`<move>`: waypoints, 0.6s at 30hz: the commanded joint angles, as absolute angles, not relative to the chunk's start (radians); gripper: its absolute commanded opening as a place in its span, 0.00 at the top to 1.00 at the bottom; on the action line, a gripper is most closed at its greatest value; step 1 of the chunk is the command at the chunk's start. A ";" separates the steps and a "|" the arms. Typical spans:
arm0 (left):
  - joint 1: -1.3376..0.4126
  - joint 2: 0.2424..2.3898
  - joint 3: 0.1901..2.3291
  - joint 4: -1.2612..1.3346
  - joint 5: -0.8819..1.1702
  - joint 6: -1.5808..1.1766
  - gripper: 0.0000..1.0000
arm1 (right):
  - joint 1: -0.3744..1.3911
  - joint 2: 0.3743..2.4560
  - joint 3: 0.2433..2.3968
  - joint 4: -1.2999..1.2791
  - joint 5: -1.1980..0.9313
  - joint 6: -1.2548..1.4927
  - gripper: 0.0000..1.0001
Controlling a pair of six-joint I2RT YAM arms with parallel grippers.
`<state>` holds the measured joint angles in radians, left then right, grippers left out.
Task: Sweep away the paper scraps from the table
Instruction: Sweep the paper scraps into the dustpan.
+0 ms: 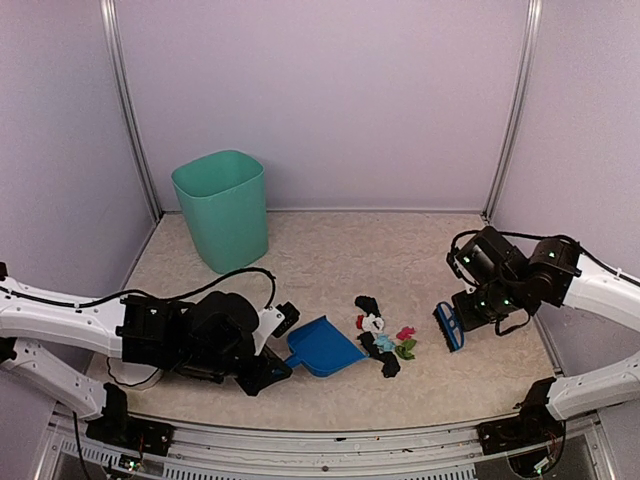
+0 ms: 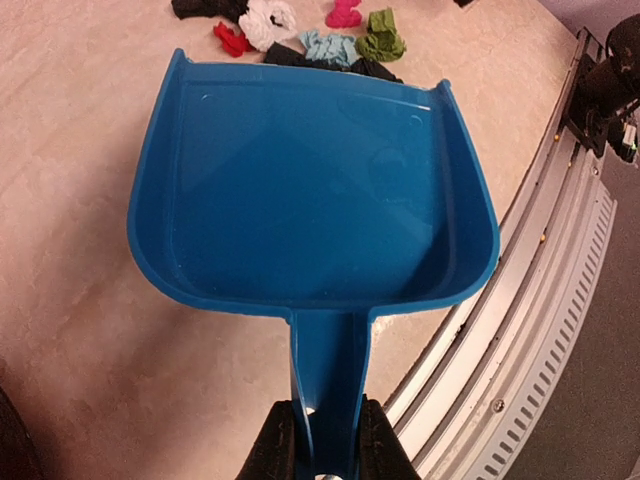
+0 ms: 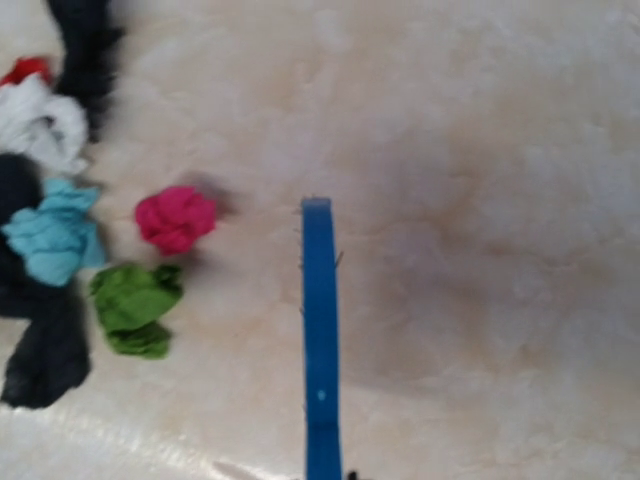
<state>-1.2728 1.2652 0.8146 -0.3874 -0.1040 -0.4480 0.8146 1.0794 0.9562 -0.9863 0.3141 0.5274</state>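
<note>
The paper scraps (image 1: 384,340) lie in a small loose pile on the beige table (image 1: 330,255), black mixed with white, red, teal, pink and green. My left gripper (image 1: 277,364) is shut on the handle of a blue dustpan (image 1: 325,347), whose open mouth faces the pile from the left. In the left wrist view the dustpan (image 2: 310,200) is empty and the scraps (image 2: 330,40) lie just past its lip; the gripper (image 2: 328,445) pinches the handle. Right of the pile, my right gripper (image 1: 463,318) is shut on a small blue brush (image 1: 448,326). The brush (image 3: 320,340) stands close to the right of a pink scrap (image 3: 176,218) and a green one (image 3: 132,305).
A tall teal waste bin (image 1: 222,208) stands at the back left of the table. The metal front rail (image 1: 330,440) runs along the near edge, close beside the dustpan (image 2: 520,300). Pale walls with metal posts close in the back and both sides.
</note>
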 commanded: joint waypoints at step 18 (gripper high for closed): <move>-1.353 1.421 0.785 -0.249 -0.068 -0.461 1.00 | 0.788 1.185 0.994 -0.919 0.395 0.552 1.00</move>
